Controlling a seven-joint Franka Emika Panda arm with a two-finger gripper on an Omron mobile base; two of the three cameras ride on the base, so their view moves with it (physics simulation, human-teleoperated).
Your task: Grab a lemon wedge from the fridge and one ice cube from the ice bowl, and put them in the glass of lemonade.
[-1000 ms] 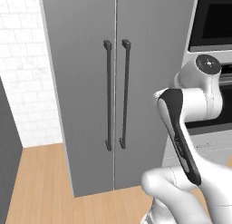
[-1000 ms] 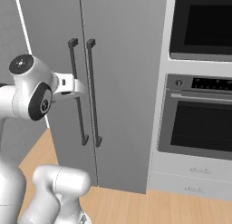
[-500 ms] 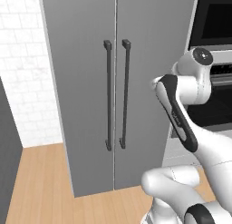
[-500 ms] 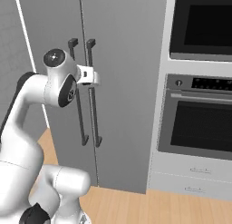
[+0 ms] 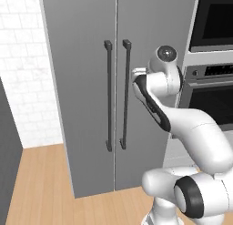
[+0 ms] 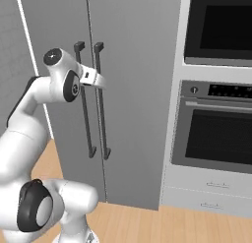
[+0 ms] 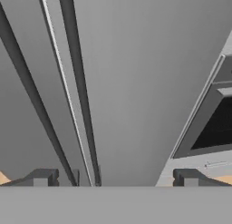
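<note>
A wooden floor of pale orange-brown planks carries everything here. The fridge stands directly on it, a tall grey cabinet with both doors closed; its foot meets the planks at the far side of the open floor. To the right of the fridge, the black oven column rises from the same floor, with pale drawer fronts at its base just above the boards. To the left of the fridge, a white tiled wall comes down to the floor.
</note>
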